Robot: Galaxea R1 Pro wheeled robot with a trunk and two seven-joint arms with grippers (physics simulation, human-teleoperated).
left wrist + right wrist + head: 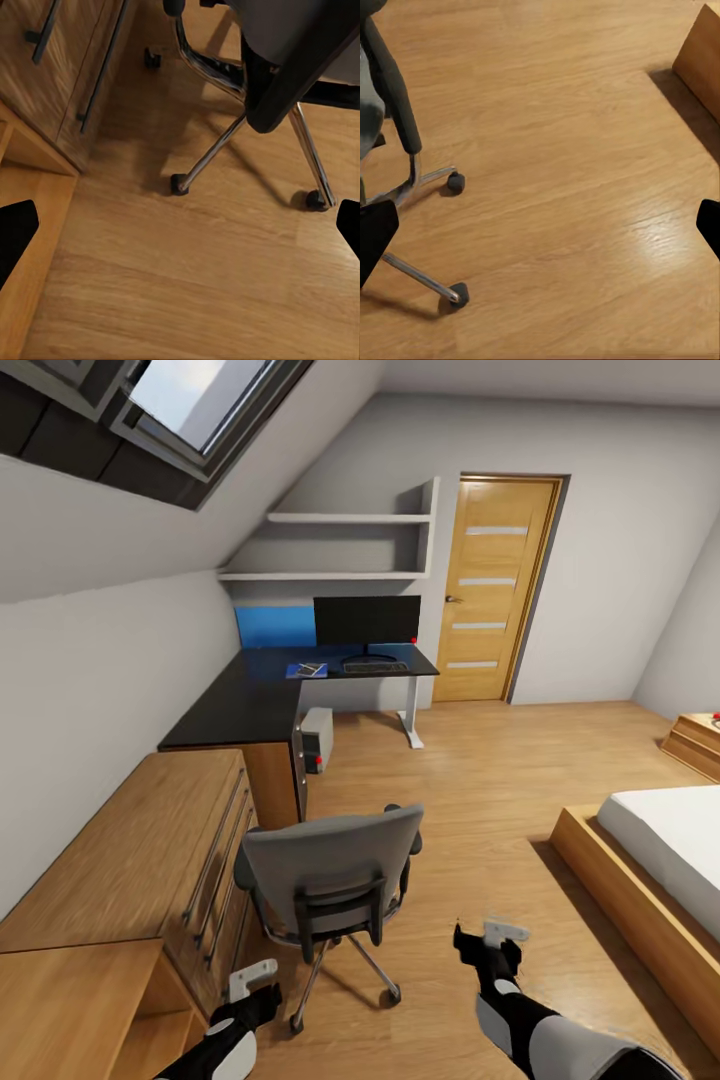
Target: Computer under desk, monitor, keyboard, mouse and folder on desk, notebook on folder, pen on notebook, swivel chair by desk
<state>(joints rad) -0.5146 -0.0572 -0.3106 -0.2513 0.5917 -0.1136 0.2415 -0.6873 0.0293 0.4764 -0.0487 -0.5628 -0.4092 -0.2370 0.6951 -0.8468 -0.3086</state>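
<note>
The swivel chair (328, 868) stands on the wood floor with its grey back towards me, some way short of the desk (250, 700). On the black top stand the monitor (367, 622) and, in front of it, the keyboard (375, 667). Left of the keyboard lies the blue folder (298, 672) with the dark notebook (312, 668) on it. The pen and the mouse are too small to make out. The computer (316, 738) sits under the desk. My left gripper (250, 980) and right gripper (490, 940) hang open and empty behind the chair. The chair's chrome legs (214, 150) and a caster (459, 294) show close by.
A wooden drawer cabinet (150, 850) runs along the left wall next to the chair. A bed (665, 855) in a wooden frame fills the right side, with a low wooden stand (700, 740) beyond it. A wooden door (495, 590) and wall shelves (340, 545) are behind the desk.
</note>
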